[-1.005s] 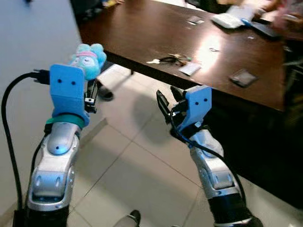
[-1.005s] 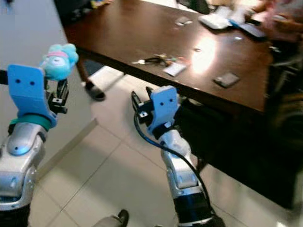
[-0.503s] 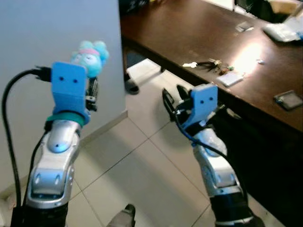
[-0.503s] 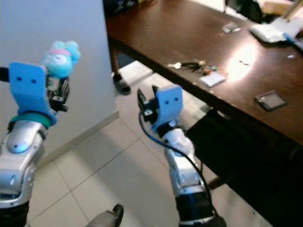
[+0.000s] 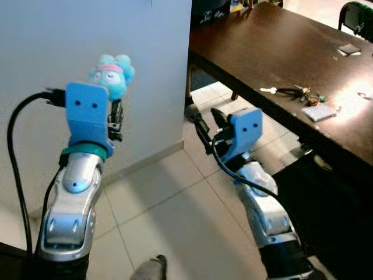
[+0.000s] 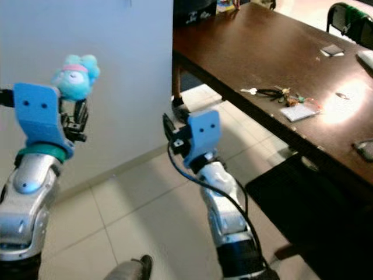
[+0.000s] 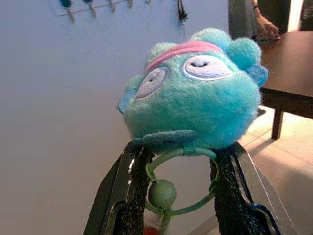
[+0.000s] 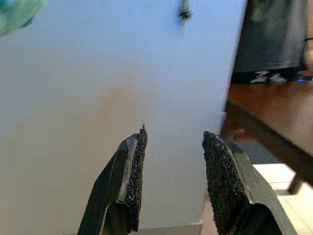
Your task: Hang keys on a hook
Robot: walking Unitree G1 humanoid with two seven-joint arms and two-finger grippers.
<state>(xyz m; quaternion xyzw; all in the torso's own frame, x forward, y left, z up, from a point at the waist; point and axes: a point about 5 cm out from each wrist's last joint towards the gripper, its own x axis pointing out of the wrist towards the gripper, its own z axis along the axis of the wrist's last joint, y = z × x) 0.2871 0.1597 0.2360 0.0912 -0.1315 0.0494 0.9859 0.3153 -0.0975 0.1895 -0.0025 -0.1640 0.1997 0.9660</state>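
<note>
1. The left gripper (image 7: 178, 191) is raised in front of a pale wall (image 5: 70, 41), its two black fingers (image 7: 129, 196) pinching a key ring topped by a plush charm.
2. The plush charm (image 7: 195, 93) is a round, fuzzy turquoise creature with a pink headband, white stitched open eyes and small pom-pom ears.
3. Beneath the plush, a thin green ring (image 7: 183, 183) with a green bead (image 7: 162, 193) hangs between the fingers; whether any keys hang from it cannot be told.
4. High on the wall, a row of hooks (image 7: 90, 6) is visible, well apart from the plush.
5. The right gripper (image 8: 171, 181) is held out empty with its fingers spread, pointing toward the same wall.
6. A separate bunch of keys (image 5: 297, 93) lies on the dark wooden surface (image 5: 274, 52) to the robot's right, beside a small card (image 5: 322, 112).
</note>
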